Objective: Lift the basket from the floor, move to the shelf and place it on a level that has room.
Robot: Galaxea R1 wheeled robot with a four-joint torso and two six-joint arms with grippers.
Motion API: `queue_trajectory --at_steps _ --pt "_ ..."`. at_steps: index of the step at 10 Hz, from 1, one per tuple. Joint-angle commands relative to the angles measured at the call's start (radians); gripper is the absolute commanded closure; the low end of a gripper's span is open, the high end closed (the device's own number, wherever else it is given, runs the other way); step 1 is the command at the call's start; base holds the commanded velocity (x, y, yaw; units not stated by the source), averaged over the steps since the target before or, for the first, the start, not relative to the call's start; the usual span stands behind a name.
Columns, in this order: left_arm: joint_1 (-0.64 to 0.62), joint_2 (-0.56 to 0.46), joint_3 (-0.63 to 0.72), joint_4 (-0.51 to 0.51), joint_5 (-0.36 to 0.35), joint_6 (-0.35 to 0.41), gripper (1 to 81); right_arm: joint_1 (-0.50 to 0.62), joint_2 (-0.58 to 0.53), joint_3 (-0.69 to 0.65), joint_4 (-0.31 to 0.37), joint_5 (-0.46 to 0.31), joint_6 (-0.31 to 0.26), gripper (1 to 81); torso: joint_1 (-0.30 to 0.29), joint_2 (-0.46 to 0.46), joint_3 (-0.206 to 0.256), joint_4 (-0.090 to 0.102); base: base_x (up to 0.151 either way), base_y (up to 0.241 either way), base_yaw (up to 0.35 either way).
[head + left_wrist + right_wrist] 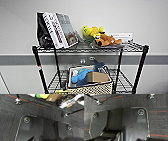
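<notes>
The basket (90, 86), beige and woven with a pale rim, sits at the front middle of the shelf's second level (123, 83), a wire-grid tier. A blue plush toy (79, 75) and a brown cardboard box (97, 77) lie in it. The shelf (37, 60) is a black wire rack standing right in front of me against a pale wall. In both wrist views the dark grey carpet floor (10, 119) (159, 122) lies below my arms, and nothing of the basket appears there.
The top tier (135, 46) carries leaning books (58, 28) and yellow and orange plush toys (100, 35). Shelf casters (17, 101) (99, 103) stand on the carpet. The bottom tier holds a cardboard box (53, 97) and packets (70, 101).
</notes>
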Motion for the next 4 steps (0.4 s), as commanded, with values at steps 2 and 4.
queue_trajectory --at_steps 2,4 --pt "-0.054 0.080 -0.082 0.015 0.118 0.003 1.0 0.056 0.021 -0.004 -0.006 -0.045 -0.002 1.0 0.000 0.000 0.000 0.000 0.000 0.000 0.000" --pt "-0.054 0.090 -0.083 0.015 0.119 0.005 1.0 0.051 0.031 -0.004 -0.008 -0.045 0.000 1.0 0.000 0.000 0.000 0.000 0.000 0.000 0.000"
